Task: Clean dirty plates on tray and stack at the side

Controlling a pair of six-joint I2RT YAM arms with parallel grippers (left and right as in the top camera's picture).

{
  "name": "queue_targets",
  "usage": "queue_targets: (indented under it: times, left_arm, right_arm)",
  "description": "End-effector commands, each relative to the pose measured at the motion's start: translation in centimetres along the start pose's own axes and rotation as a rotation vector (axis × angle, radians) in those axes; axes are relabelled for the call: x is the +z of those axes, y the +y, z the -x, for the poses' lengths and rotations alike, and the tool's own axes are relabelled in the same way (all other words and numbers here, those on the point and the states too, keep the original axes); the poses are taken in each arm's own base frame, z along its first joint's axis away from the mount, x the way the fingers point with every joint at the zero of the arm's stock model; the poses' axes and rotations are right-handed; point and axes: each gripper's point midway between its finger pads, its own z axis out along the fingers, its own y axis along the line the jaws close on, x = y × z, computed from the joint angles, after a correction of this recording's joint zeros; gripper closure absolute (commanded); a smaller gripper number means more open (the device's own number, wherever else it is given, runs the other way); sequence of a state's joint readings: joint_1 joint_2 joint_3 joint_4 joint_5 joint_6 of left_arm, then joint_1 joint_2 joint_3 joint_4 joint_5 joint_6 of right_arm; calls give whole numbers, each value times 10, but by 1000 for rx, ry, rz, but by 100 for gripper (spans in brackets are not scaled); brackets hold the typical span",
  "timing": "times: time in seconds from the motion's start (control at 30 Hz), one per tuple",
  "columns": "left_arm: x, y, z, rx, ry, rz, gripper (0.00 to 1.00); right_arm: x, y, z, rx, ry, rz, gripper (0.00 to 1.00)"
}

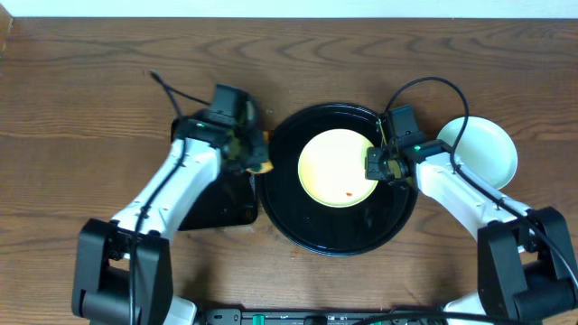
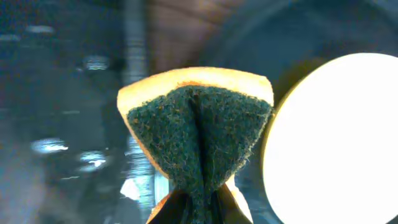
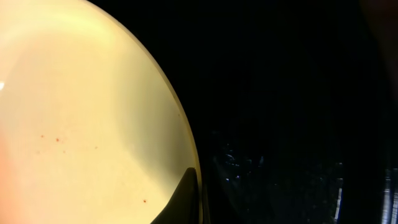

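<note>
Sponge (image 2: 199, 137): found folded, clamped in left fingers (image 2: 173, 213), scouring face forward, held beside tray (image 1: 336, 236) rim ready for scrubbing. Saw yellow plate (image 1: 334, 167) centred on tray, red specks on it. Found right fingers (image 3: 186, 199) over plate edge, presumably steadying; fully closed. Beyond, noted pale plate (image 1: 488, 149) on worktop (image 1: 90, 90).

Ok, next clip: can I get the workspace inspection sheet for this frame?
Surface: wooden table, brown, grain visible.
Job's things: pale yellow plate on the round black tray, small red specks on it; white plate on the table right of the tray.
Clutter: rectangular black tray under the left arm.
Grippers: left gripper shut on a sponge; right gripper at the yellow plate's rim, shut.
Cables: left arm's cable, right arm's cable, both looping loose.
Surroundings: pale wall along the top edge.
</note>
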State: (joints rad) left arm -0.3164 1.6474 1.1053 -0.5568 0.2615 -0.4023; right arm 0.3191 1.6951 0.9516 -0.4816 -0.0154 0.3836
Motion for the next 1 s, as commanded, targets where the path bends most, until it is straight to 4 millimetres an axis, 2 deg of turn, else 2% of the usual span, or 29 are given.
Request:
queue_targets:
  times: [0.0,0.1,0.27,0.4,0.47,0.73,0.97]
  left_arm:
    - [4,-34,-10,-24,8,-69,92]
    - [7,-59,-16,-19,-5,-106,92]
    - [12,-75,-27,-155,-65,-32,92]
    - [13,-105,-35,-161,-87,-90,92]
    - [13,-113,-37,-174,-106,-95,92]
    - [25,-120,-48,-267,-129,-63,92]
    - [45,-114,-53,-412,-101,-37,92]
  right_arm:
    - [3,2,-5,26,28,19,99]
    - [3,6,-7,20,34,31,99]
    - [3,10,-9,9,37,36,99]
    - [3,10,-10,8,38,36,99]
    - [3,10,-10,8,38,36,99]
    - [3,9,-12,9,50,31,99]
    - [3,9,-14,9,55,29,99]
